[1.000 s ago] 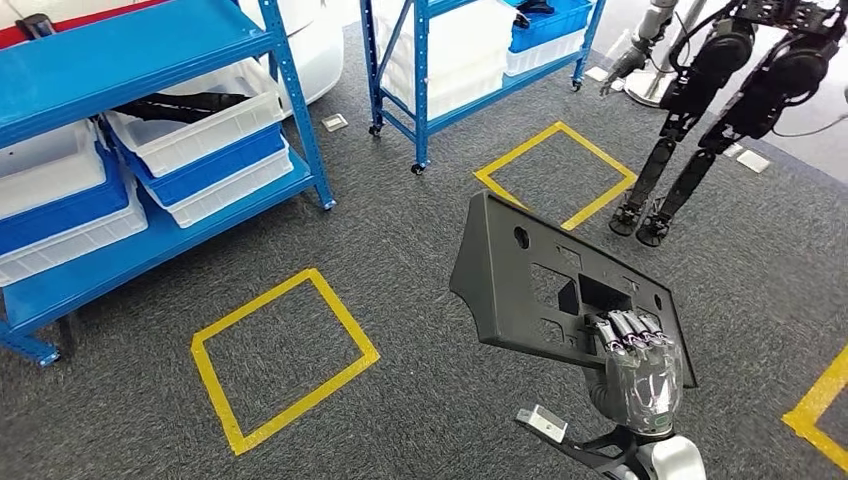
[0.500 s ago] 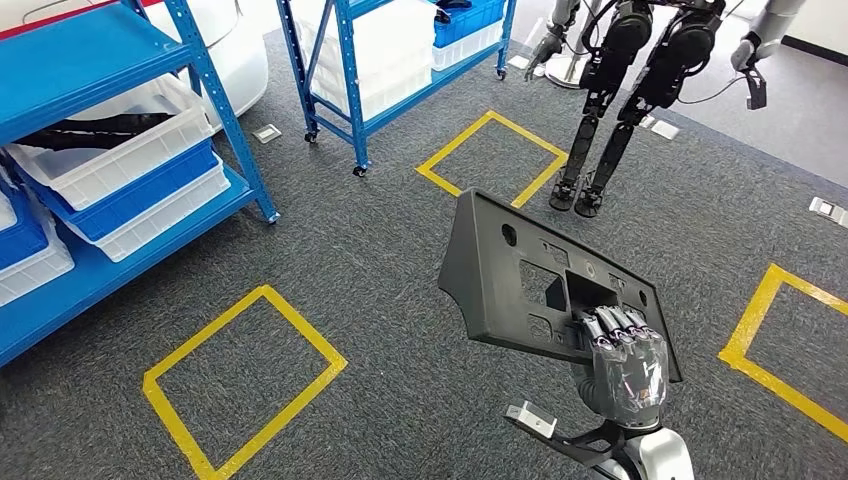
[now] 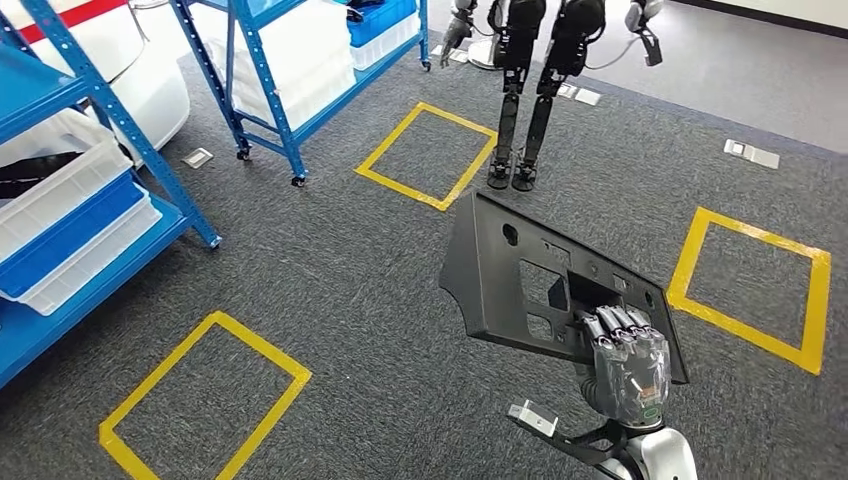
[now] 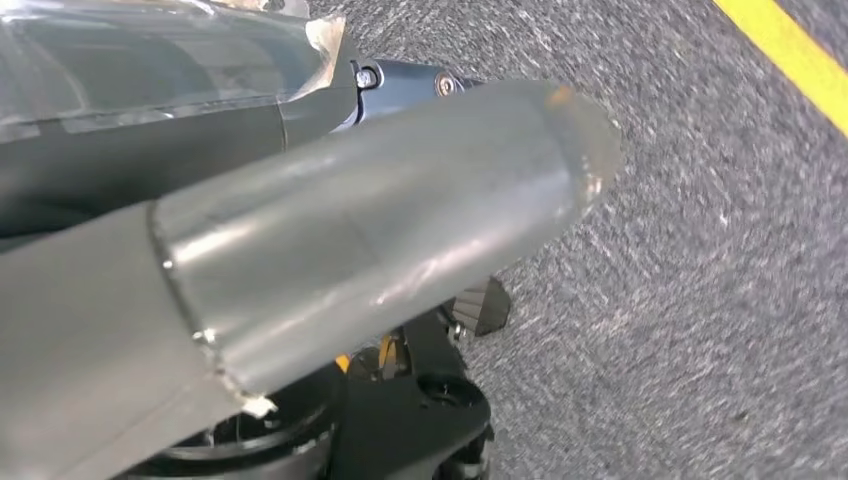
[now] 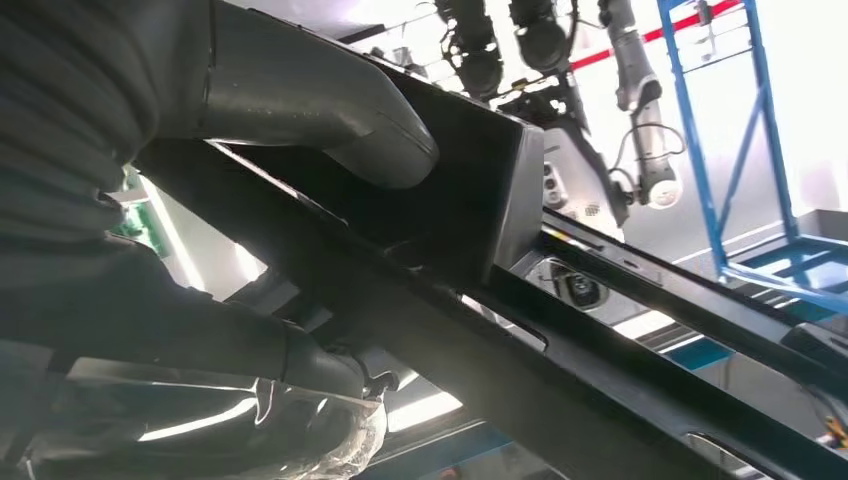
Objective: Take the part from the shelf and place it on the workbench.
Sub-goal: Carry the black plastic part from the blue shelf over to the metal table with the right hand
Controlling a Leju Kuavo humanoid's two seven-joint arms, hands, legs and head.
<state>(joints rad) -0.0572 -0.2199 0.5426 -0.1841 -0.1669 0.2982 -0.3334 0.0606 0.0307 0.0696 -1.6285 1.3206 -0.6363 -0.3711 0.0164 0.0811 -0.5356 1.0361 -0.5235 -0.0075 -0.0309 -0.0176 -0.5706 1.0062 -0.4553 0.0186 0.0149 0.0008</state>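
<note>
Here the right hand (image 3: pixel 628 365) grips the part (image 3: pixel 520 275); left hand's (image 4: pixel 300 230) fingers unclear.

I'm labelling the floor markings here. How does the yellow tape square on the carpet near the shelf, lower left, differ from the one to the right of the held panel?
The lower-left yellow tape square is cut off by the picture's bottom edge; the right-hand yellow tape square shows whole. The lower-left one lies beside the blue metal shelf; the right-hand one lies past the black plastic panel that the right hand holds. Both are hollow outlines on grey carpet.
</note>
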